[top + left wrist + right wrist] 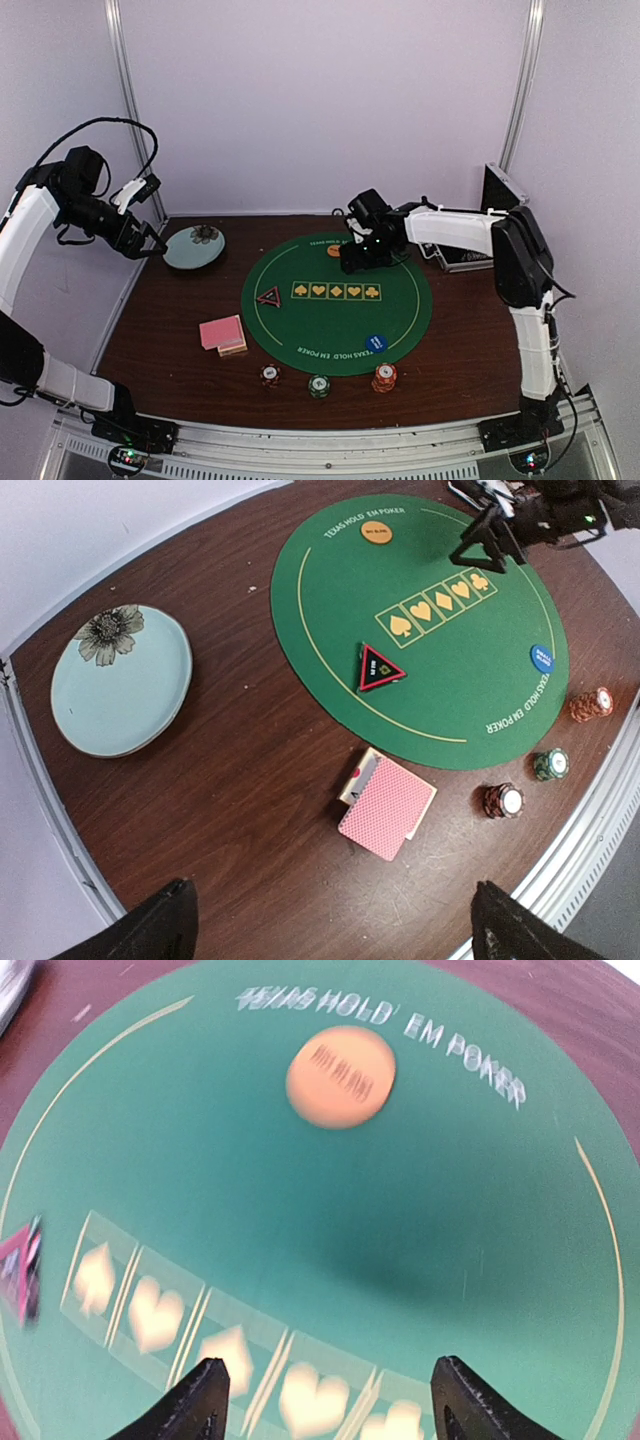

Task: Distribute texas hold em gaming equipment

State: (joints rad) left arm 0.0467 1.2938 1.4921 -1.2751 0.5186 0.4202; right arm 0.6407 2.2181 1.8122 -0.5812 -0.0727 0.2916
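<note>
Table (160, 340) with 1 green mat (336, 318).
- On mat: 1 orange disc (340, 1077) at the far edge; 1 blue disc (376, 343) at the near edge; 1 black-red triangle marker (268, 296) at the left.
- Off mat: pink-backed cards (222, 333), stacked just left of it; 3 chip stacks along the table's near edge: red (270, 375), green (319, 385), orange (384, 377).
- Left fingers (160, 925): spread wide, empty, raised beside the pale blue plate (194, 247).
- Right fingers (200, 1405): apart, nothing between, above the mat near the orange disc.

1. Orange disc (338, 1077): lettering blurred, unreadable in right wrist view.
2. Triangle marker (22, 1268): cut off by that view's left edge.
3. Case (462, 260): partly hidden behind right arm (450, 228) in top view.
4. Left gripper (330, 888): fingers (160, 925) cut by bottom edge.
</note>
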